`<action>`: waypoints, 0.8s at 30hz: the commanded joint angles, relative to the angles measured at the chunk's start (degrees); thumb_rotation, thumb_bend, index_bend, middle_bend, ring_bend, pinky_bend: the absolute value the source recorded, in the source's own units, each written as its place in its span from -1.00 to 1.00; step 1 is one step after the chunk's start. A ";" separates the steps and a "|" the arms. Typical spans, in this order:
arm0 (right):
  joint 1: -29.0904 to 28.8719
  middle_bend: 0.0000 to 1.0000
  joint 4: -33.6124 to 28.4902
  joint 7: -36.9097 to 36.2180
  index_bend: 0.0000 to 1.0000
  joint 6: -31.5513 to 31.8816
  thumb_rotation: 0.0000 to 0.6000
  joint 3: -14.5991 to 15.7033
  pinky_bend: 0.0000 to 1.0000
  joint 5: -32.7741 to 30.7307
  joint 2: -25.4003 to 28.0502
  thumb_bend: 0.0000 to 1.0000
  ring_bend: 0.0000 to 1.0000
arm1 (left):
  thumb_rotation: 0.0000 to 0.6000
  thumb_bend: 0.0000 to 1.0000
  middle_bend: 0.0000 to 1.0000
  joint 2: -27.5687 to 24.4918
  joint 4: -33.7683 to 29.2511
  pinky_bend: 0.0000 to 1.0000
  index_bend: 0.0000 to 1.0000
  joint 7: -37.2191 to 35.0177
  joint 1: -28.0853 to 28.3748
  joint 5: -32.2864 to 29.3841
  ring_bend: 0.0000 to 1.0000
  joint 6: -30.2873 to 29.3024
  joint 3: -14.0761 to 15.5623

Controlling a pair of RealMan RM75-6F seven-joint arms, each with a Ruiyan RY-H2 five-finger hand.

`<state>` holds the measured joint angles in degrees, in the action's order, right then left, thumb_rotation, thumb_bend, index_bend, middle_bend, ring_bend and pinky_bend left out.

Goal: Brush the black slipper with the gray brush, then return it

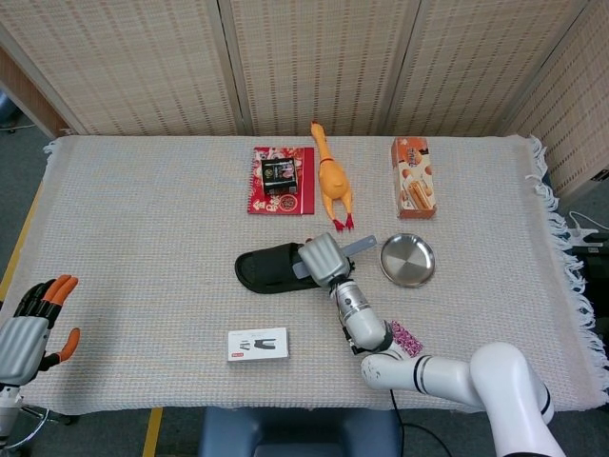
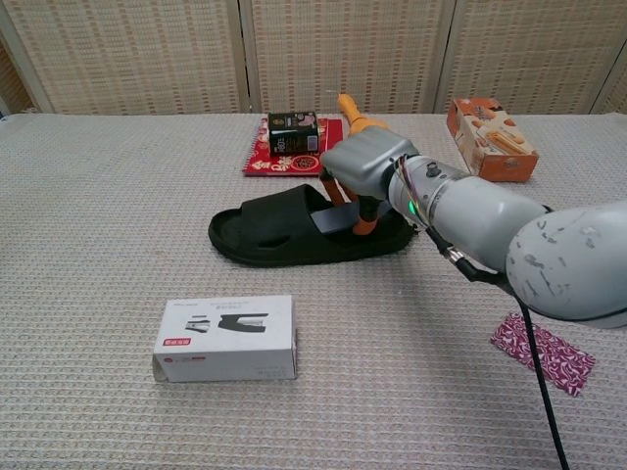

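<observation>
The black slipper (image 1: pixel 268 268) (image 2: pixel 265 235) lies near the middle of the table, toe to the left. My right hand (image 1: pixel 324 257) (image 2: pixel 367 168) hovers over its heel end and grips the gray brush (image 1: pixel 357 247) (image 2: pixel 336 219), whose head presses on the slipper's sole behind the strap. The brush handle sticks out to the right in the head view. My left hand (image 1: pixel 29 328) hangs off the table's left edge with its fingers apart and nothing in it.
A white box (image 1: pixel 258 344) (image 2: pixel 226 337) lies in front of the slipper. A metal dish (image 1: pixel 407 260) sits right of the hand. Behind are a rubber chicken (image 1: pixel 331 179), a red book (image 1: pixel 280 180) with a dark box, and a snack box (image 1: pixel 414 177). A patterned packet (image 2: pixel 542 353) lies near my right forearm.
</observation>
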<state>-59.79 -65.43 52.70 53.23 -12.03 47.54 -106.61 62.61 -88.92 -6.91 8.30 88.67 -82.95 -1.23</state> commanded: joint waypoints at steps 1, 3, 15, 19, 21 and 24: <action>0.23 0.36 -0.20 0.23 0.86 0.37 1.00 0.13 0.61 -0.02 0.54 -0.27 0.16 | 1.00 -0.02 -1.00 -0.01 -0.06 -0.86 -1.00 0.12 0.00 0.06 -1.00 -0.04 0.02; 0.57 0.36 -0.55 0.42 0.86 0.60 1.00 0.21 0.61 -0.29 1.35 -0.27 0.16 | 1.00 -0.02 -1.00 0.01 -0.21 -0.86 -1.00 0.37 -0.02 0.14 -1.00 -0.07 0.08; 0.69 0.37 -1.24 0.52 0.86 0.62 1.00 0.16 0.61 -1.04 2.24 -0.26 0.16 | 1.00 -0.01 -1.00 0.14 -0.61 -0.86 -1.00 0.80 0.29 0.09 -1.00 0.48 0.13; 0.15 0.37 -0.68 -0.90 0.86 0.13 1.00 -0.64 0.61 -0.94 1.03 -0.26 0.17 | 1.00 -0.01 -1.00 0.02 -0.64 -0.86 -1.00 0.66 0.17 0.11 -1.00 0.22 0.14; -0.06 0.37 0.00 -1.57 0.86 -0.36 1.00 -1.22 0.61 -1.59 0.46 -0.26 0.18 | 1.00 -0.01 -1.00 -0.02 -0.61 -0.86 -1.00 0.64 0.15 0.25 -1.00 0.22 0.24; -0.25 0.37 0.46 -1.12 0.86 -0.20 1.00 -0.95 0.61 -1.45 0.22 -0.26 0.18 | 1.00 -0.01 -1.00 -0.12 -0.79 -0.86 -1.00 0.76 0.08 0.26 -1.00 0.12 0.28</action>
<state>-59.94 -65.12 51.39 52.95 -13.14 45.82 -106.35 62.51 -89.70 -6.16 8.38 88.93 -82.82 -0.95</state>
